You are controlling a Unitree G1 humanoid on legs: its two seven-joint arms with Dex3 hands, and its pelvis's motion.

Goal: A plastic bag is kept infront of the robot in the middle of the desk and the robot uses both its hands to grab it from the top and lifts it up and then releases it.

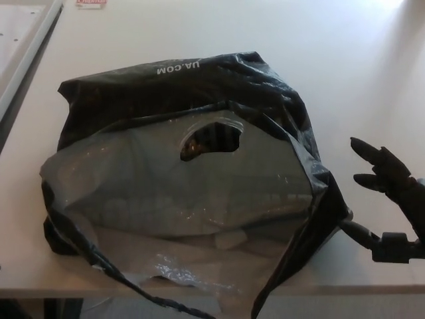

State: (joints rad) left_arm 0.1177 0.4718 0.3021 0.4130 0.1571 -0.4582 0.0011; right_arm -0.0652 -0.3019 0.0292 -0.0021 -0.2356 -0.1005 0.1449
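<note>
A crumpled black and grey plastic bag (186, 179) lies in the middle of the pale desk (345, 73). White lettering runs along its far top edge, and a handle cut-out (211, 141) faces me. My right hand (388, 199) hovers just right of the bag, open: two fingers (372, 156) point up and left, and the thumb reaches toward the bag's lower right edge. It holds nothing. My left hand does not show.
A white board or tray (23, 36) sits at the far left of the desk. A small red and white label (91, 3) lies at the top edge. The desk's front edge (372, 287) runs under the near part of the bag, which hangs over it.
</note>
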